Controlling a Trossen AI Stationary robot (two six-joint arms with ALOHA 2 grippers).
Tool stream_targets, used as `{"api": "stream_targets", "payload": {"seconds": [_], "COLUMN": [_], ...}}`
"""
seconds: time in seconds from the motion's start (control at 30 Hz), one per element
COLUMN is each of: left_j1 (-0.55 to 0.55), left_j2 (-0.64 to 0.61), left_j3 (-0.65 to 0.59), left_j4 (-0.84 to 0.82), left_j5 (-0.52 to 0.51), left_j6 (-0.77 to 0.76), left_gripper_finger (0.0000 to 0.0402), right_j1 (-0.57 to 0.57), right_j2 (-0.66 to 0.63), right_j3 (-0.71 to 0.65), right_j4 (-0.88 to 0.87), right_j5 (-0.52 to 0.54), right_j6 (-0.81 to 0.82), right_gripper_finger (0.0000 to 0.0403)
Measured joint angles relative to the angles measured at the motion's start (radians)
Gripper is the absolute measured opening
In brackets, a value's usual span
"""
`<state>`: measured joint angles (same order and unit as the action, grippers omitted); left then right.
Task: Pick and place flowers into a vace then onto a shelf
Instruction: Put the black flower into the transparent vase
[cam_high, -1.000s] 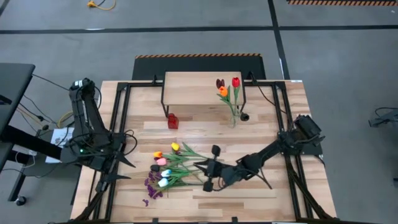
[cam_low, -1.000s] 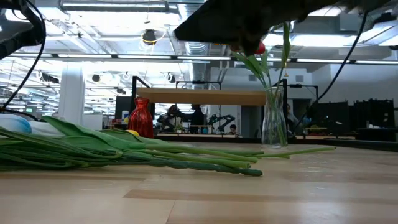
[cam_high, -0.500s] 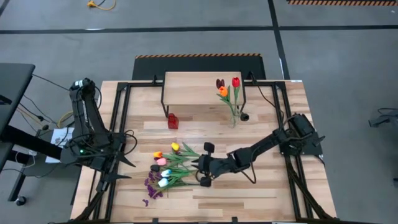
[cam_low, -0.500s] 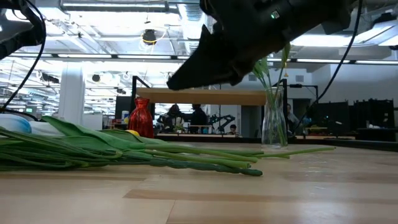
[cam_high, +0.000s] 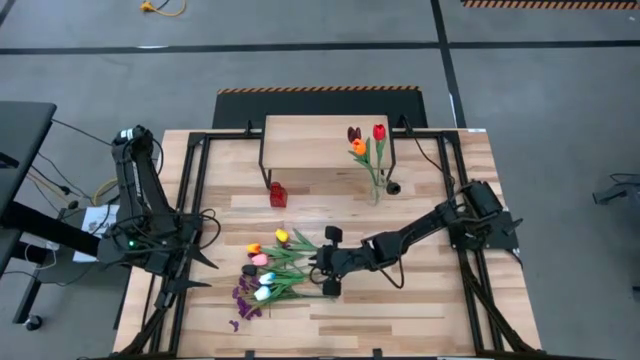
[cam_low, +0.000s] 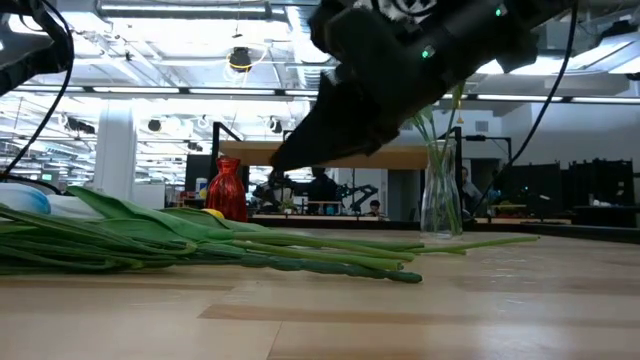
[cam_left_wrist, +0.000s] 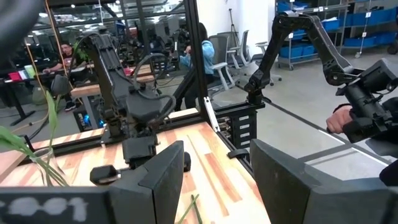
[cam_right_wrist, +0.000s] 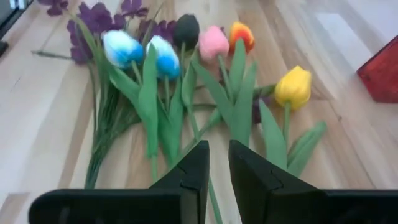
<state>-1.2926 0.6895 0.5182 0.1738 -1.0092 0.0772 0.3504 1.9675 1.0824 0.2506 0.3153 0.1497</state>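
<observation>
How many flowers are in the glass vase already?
3: a red tulip, a dark one and an orange one, all standing in the vase just in front of the shelf. A smaller one could be hidden behind them.

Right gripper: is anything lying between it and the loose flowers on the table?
Nothing visible. The right gripper is at the stem ends of the loose flowers, and in its wrist view the fingers point straight at the stems over bare wood. The red vase stands well off to one side.
</observation>
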Motion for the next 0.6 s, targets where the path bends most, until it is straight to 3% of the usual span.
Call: {"api": "stream_targets", "payload": {"seconds": [0.2,0.6], "left_j1": [0.0,0.0], "left_j2": [0.0,0.0], "left_j3": [0.0,0.0], "left_j4": [0.0,0.0], "left_j5": [0.0,0.003], "left_j6": [0.0,-0.008], "left_gripper_finger": [0.0176,0.0176], "right_j1": [0.0,-0.02], "right_j2": [0.042,0.15], "right_j3": [0.013,0.098], "right_j4": [0.042,-0.013], "right_j5": [-0.059,-0.067], "right_j6": [-0.025,-0.054], "right_gripper_finger": [0.0056,0.0056]}}
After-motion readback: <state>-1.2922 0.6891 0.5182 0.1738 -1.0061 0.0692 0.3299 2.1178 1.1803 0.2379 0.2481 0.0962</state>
